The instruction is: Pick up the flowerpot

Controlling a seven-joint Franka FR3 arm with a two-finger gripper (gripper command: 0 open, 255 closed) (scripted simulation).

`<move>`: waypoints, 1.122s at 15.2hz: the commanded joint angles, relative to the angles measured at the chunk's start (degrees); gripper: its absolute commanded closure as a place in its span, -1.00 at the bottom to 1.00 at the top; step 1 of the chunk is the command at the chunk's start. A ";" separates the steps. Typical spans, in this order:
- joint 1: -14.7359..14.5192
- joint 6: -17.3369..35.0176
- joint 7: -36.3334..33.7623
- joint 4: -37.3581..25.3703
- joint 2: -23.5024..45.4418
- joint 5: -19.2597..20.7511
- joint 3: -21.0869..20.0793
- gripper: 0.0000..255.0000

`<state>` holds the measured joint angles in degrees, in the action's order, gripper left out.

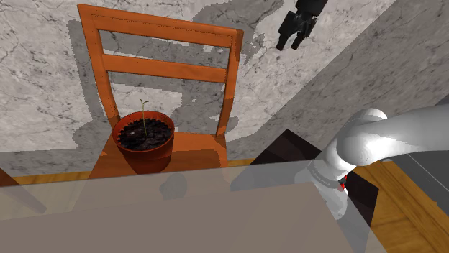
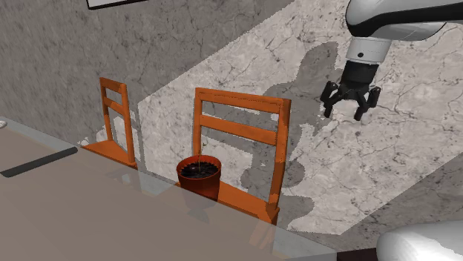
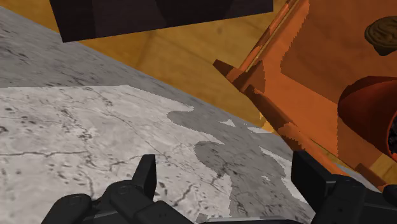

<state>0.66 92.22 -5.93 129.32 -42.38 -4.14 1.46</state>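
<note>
A terracotta-coloured flowerpot is sitting on the seat of an orange wooden chair, left of centre in the shoulder view. It is holding dark soil and a thin green seedling. The chair is standing with its slatted back against a grey marbled wall, which is catching a broad patch of light and the shadows of the chair and the arm.

In the second exterior view the flowerpot is sitting low in the middle of the frame on the same chair. A second chair is standing to the left. The near edge of a see-through table is running across the lower left, with a dark strip lying on it.

The black gripper is hanging at the top of the shoulder view, right of centre, in front of the wall and well apart from the flowerpot. Its fingers are spread wide and are gripping nothing. In the second exterior view the gripper is hanging at the upper right, beyond the chair back.

In the wrist view the gripper is pointing at the wall, with the flowerpot lying off to the side, beyond one finger. A wooden floor is showing past the wall. The white arm is reaching in from the shoulder view's right edge.
</note>
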 commanded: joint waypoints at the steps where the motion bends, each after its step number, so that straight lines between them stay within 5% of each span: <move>1: 0.00 0.00 0.00 0.00 0.00 0.00 0.00 -1.00; 17: -5.03 12.99 -17.83 -6.72 20.00 -7.11 -15.76 -1.00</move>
<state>-3.98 101.25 -22.60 123.57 -24.72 -10.79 -13.06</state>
